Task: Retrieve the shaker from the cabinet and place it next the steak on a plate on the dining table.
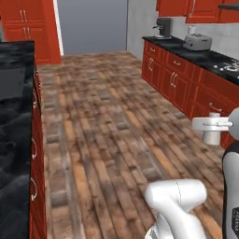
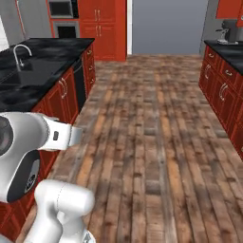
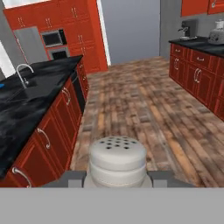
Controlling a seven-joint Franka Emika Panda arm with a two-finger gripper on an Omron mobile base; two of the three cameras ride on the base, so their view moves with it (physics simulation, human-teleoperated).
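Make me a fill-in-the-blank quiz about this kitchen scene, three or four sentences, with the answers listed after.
1. The end effector is shut on the ____.
2. The shaker's rounded cap is dotted with small ____.
3. The dining table has a black marble top and ____ sides.
4. On the far wall counter, the toaster sits to the right of the ____ maker.

Missing words: shaker; holes; red; coffee

A black marble bench point(image 2: 42, 52) with a sink tap point(image 2: 20, 51) is filling the upper left; wood floor point(image 2: 152, 133) is running through the middle; the white arm point(image 2: 33, 152) is sitting lower left.
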